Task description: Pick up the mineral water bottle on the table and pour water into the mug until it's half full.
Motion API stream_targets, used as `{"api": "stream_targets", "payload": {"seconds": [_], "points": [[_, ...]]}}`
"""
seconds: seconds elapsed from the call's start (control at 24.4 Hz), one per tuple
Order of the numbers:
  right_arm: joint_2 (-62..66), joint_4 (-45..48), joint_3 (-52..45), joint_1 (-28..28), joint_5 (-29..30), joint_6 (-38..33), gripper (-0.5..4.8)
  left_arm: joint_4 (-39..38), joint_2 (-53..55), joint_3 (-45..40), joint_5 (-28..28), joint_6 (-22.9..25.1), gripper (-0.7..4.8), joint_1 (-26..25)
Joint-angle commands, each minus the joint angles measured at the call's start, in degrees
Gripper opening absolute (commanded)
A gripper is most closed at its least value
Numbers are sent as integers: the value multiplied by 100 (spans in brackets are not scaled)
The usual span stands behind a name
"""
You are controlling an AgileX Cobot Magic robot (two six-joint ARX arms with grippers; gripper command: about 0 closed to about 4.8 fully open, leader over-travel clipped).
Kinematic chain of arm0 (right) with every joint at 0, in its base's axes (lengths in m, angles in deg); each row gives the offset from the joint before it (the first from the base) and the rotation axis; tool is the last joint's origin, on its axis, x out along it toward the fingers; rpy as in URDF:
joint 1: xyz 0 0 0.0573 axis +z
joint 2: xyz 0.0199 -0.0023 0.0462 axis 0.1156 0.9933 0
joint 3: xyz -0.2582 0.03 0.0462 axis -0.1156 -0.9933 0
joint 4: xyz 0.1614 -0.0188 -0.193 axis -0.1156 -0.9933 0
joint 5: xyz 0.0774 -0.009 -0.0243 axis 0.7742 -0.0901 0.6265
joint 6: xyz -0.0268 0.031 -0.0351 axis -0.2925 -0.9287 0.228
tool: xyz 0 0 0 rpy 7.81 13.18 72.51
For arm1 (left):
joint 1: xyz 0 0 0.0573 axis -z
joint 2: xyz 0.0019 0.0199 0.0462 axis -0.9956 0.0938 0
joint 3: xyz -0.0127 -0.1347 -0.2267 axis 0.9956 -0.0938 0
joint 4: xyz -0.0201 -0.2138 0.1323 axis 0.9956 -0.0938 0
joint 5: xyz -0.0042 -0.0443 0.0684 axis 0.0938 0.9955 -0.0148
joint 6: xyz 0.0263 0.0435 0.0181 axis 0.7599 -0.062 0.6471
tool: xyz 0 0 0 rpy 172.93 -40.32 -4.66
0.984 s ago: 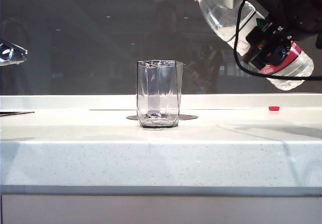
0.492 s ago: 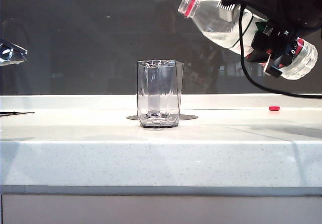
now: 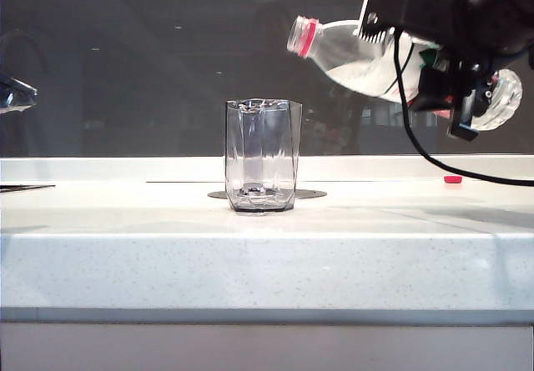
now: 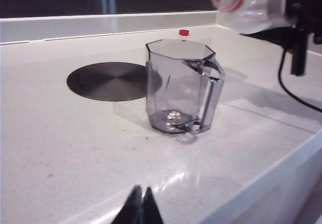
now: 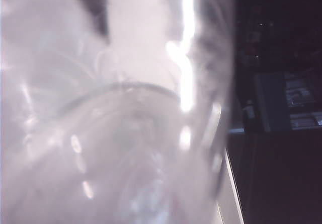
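The mineral water bottle (image 3: 359,54) hangs almost level in the air, its red neck ring and uncapped mouth pointing left, roughly above the mug's right rim. My right gripper (image 3: 453,94) is shut on its labelled body. In the right wrist view the bottle (image 5: 110,133) fills the picture as a blur and hides the fingers. The mug (image 3: 263,154) is a clear grey faceted glass standing upright on the table (image 3: 267,263). No stream of water shows. In the left wrist view the mug (image 4: 183,85) has a handle. My left gripper (image 4: 141,208) is shut and empty, low over the table's front, apart from the mug.
A flat dark round disc (image 4: 108,80) lies in the table just behind the mug. A small red cap (image 3: 453,179) rests at the back right. The right arm's black cable (image 3: 417,137) loops down under the bottle. A white ledge and dark glass back the table.
The right wrist has rolled: the bottle went from a steep neck-up slant to almost level, and its mouth came down and left towards the mug. The mug has not moved.
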Motion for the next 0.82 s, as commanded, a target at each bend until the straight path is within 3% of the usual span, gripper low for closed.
{"api": "stream_targets", "payload": {"seconds": [0.04, 0.45, 0.82], "points": [[205, 354, 299, 4, -166, 39, 184, 77, 2, 15, 37, 11, -4, 61], [564, 372, 612, 76, -444, 695, 184, 72, 2, 15, 35, 11, -4, 44], [595, 509, 612, 293, -658, 1801, 184, 74, 2, 15, 37, 11, -4, 44]]}}
